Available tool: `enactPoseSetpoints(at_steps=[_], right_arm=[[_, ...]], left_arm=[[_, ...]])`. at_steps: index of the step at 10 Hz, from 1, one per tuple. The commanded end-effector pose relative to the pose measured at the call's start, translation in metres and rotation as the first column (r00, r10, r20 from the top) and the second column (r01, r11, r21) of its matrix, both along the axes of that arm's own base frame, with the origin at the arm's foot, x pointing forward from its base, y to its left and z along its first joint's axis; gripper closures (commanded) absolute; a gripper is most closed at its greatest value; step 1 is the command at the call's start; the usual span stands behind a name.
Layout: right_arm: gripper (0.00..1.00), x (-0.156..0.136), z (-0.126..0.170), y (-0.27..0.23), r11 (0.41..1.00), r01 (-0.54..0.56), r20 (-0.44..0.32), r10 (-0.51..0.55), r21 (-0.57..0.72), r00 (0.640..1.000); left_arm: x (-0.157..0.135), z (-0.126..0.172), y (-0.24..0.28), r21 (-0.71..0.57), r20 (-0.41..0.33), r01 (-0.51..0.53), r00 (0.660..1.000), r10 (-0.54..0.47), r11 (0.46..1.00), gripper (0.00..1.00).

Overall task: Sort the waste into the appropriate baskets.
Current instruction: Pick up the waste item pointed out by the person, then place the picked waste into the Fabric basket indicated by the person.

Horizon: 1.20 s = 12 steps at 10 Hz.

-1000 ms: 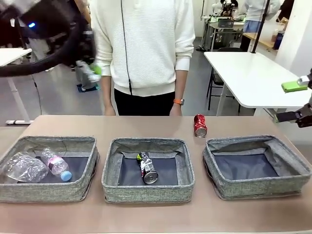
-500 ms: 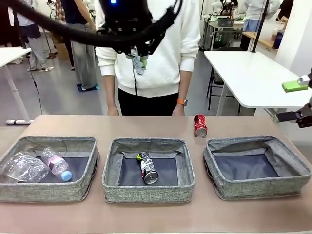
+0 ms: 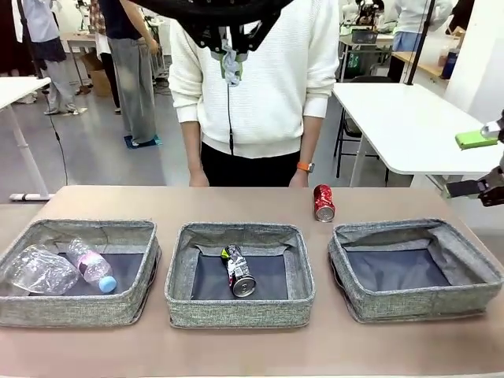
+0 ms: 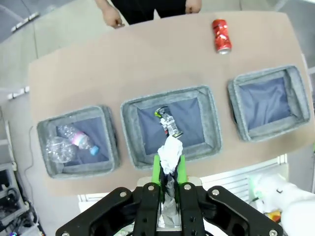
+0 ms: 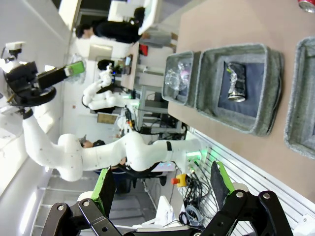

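Aloft, left end effector (image 4: 168, 167) grips paper wad (image 4: 171, 150), hanging vertical.

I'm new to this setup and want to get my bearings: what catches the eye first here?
The left gripper hangs high over the brown table, shut on a crumpled white paper wad. Below, a red can sits on the tabletop beyond three grey woven-fabric baskets.

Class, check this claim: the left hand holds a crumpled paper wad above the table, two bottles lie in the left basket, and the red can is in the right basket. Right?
One slip. The red can is not in the right basket; it sits on the table outside it, on the far side, as the front view shows. The rest stands.
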State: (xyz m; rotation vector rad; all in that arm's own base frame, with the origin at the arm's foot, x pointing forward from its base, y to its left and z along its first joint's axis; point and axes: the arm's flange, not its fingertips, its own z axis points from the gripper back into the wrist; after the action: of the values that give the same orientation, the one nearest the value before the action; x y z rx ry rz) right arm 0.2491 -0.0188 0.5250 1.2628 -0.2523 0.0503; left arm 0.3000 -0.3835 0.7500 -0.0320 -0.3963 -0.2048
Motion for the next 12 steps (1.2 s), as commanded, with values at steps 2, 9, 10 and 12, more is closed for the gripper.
enactPoseSetpoints(at_steps=[2,9,10,12], right_arm=[[0.00,0.004,0.002,0.002,1.000,0.006,0.015,-0.006,0.007,1.000],[0.00,0.004,0.002,0.002,1.000,0.006,0.015,-0.006,0.007,1.000],[0.00,0.004,0.002,0.002,1.000,0.006,0.015,-0.006,0.007,1.000],[0.00,0.004,0.002,0.002,1.000,0.006,0.015,-0.006,0.007,1.000]], left_arm=[[0.000,0.000,0.000,0.000,0.000,0.000,1.000,0.000,1.000,0.89],[0.000,0.000,0.000,0.000,0.000,0.000,1.000,0.000,1.000,0.89],[0.000,0.000,0.000,0.000,0.000,0.000,1.000,0.000,1.000,0.89],[0.000,0.000,0.000,0.000,0.000,0.000,1.000,0.000,1.000,0.89]])
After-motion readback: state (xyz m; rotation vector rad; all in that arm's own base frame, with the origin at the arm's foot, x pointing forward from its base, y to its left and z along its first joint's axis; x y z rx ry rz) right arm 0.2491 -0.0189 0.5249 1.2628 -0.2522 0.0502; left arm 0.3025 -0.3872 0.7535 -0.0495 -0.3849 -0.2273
